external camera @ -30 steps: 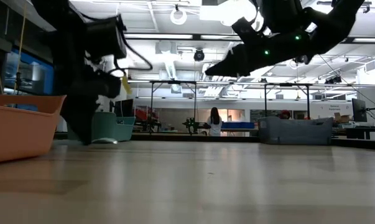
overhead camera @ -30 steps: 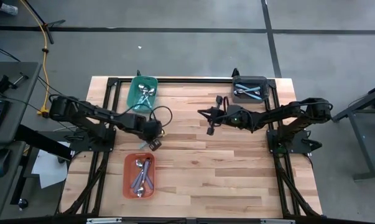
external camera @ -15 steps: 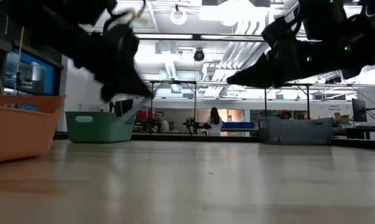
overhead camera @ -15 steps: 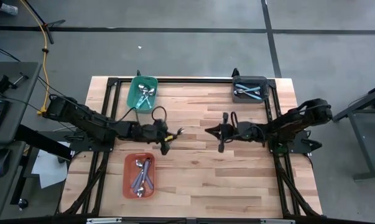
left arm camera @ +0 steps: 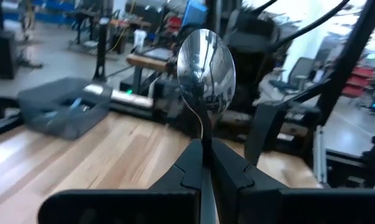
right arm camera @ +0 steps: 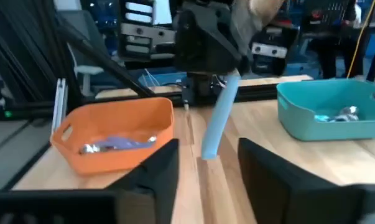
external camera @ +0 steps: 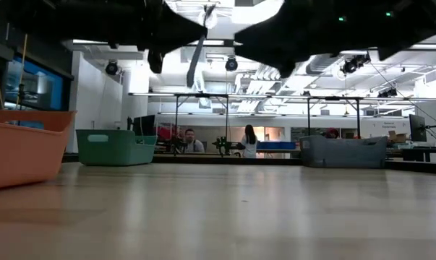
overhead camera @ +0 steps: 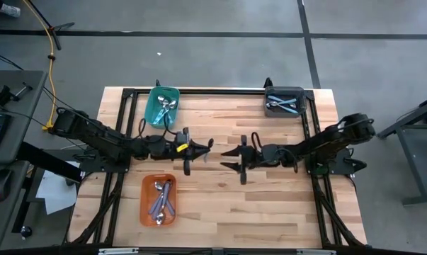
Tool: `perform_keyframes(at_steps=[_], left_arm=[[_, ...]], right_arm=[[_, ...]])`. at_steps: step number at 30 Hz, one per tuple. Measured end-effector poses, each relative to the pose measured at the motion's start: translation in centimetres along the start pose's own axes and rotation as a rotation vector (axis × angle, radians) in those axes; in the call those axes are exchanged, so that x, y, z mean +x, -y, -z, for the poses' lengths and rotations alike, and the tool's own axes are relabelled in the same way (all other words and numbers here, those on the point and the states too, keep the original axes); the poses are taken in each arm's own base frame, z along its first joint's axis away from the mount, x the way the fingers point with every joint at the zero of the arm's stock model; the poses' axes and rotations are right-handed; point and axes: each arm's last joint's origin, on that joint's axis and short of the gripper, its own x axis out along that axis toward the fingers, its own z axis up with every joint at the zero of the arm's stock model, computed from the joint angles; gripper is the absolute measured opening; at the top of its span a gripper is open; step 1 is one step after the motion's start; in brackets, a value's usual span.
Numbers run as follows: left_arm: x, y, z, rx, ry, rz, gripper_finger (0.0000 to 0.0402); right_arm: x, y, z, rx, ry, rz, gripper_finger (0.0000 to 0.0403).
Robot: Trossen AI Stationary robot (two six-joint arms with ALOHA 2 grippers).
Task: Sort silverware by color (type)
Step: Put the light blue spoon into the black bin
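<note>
My left gripper (overhead camera: 207, 145) is over the middle of the table, shut on a spoon (left arm camera: 206, 68) with a shiny bowl and a light blue handle (right arm camera: 217, 118). It is lifted well above the wood. My right gripper (overhead camera: 226, 157) faces it from the table's right and is open. Its two fingers (right arm camera: 159, 168) point toward the handle's free end without touching it. More silverware lies in the teal bin (overhead camera: 163, 105), the orange bin (overhead camera: 158, 200) and the grey bin (overhead camera: 284, 101). My left gripper pinches the spoon between its two fingers at the thin neck just below the bowl (left arm camera: 203, 140). The fingers reach about level toward the table's right. The bowl stands out beyond the fingertips. The blue handle slants down below the gripper, clear of the table.
The teal bin sits at the far left, the grey bin at the far right and the orange bin at the near left. Bare wood (overhead camera: 255, 205) lies between and in front of the arms. People stand in the room beyond the far edge (external camera: 248, 141).
My left gripper has risen and carried the spoon toward the table's right, to the middle. My right gripper has come toward the table's near edge to meet it. It has opened, and its fingers now point toward the handle.
</note>
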Motion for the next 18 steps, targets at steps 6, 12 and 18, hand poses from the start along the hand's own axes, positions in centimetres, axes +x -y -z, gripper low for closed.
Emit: perform_keyframes(at_steps=[6, 12, 18], left_arm=[[-0.1, 0.7, -0.4, 0.031, 0.050, 0.058, 0.0003], [-0.2, 1.0, -0.6, 0.049, 0.068, 0.071, 0.0003], [-0.2, 1.0, -0.6, 0.050, 0.067, 0.075, 0.0003]], right_arm=[[2.6, 0.1, -0.3, 0.024, 0.006, 0.018, 0.0192], [5.4, -0.1, -1.3, -0.007, 0.033, -0.069, 0.0188], [6.6, -0.4, -2.2, -0.054, 0.062, -0.094, 0.0142]])
